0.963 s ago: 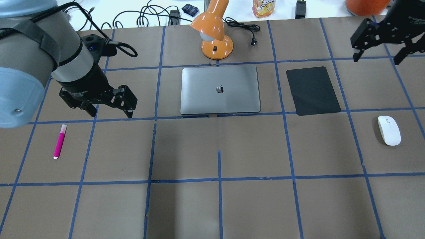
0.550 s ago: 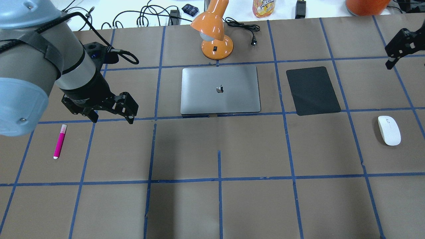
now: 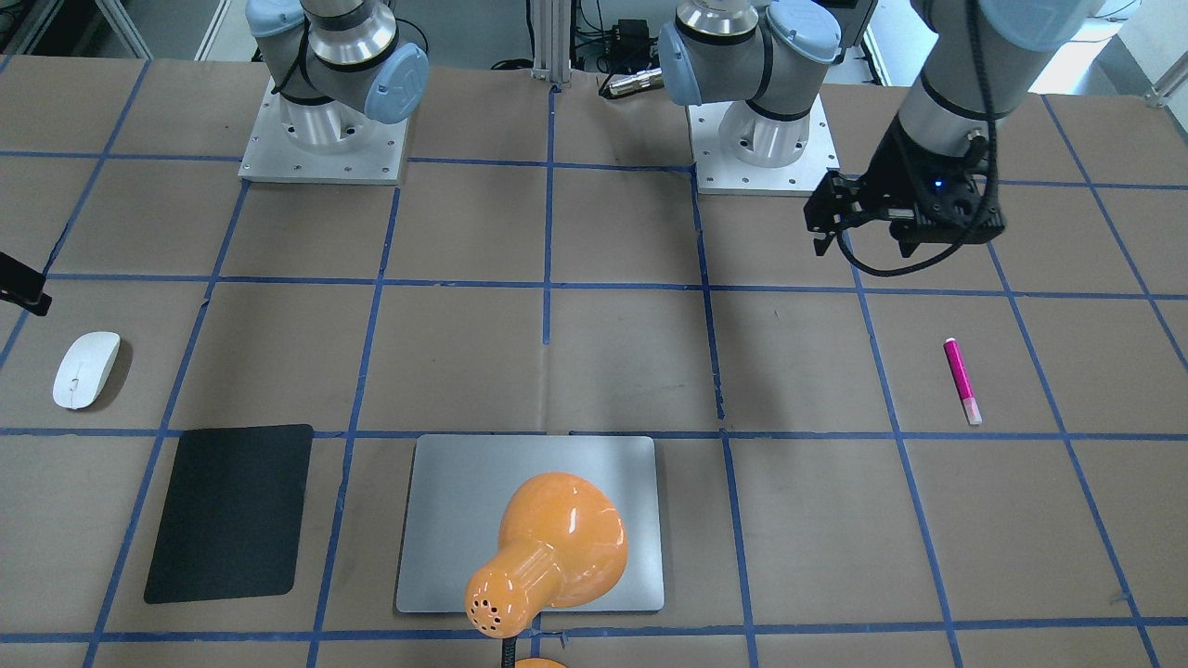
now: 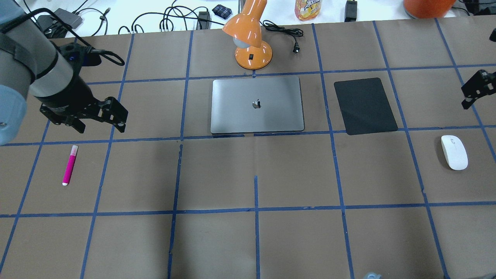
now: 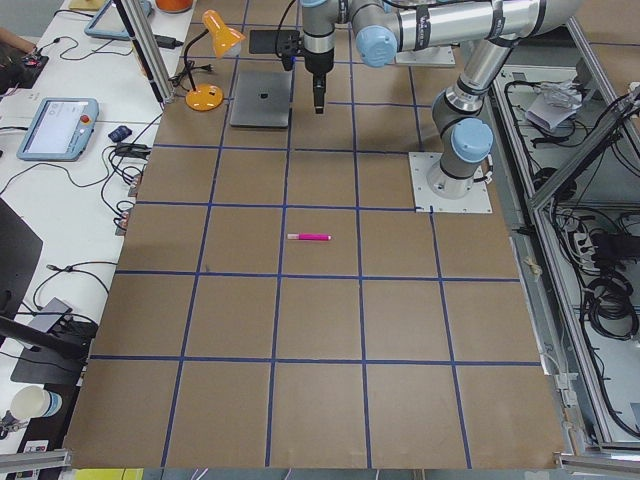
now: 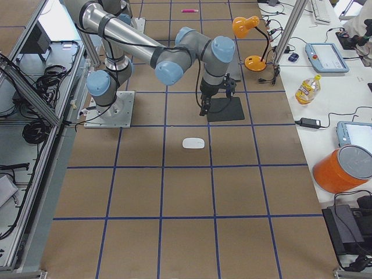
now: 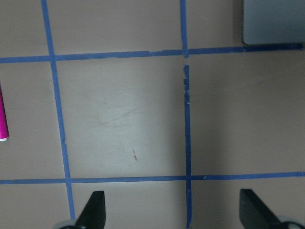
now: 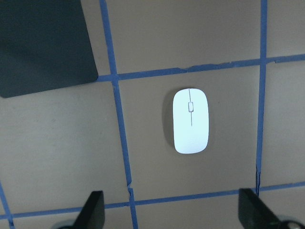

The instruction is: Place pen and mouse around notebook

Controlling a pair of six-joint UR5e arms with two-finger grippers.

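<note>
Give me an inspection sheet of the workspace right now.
Surface: brown paper table, blue tape grid.
Job's things: pen on robot's left, mouse on its right, both lying apart from the central notebook.
Clutter: black mat beside notebook; orange lamp behind it.
Grippers: left gripper open near pen; right gripper open near mouse; both empty.
Cables: lamp cord unplugged on table.
Surroundings: bottle, orange bucket on bench.
</note>
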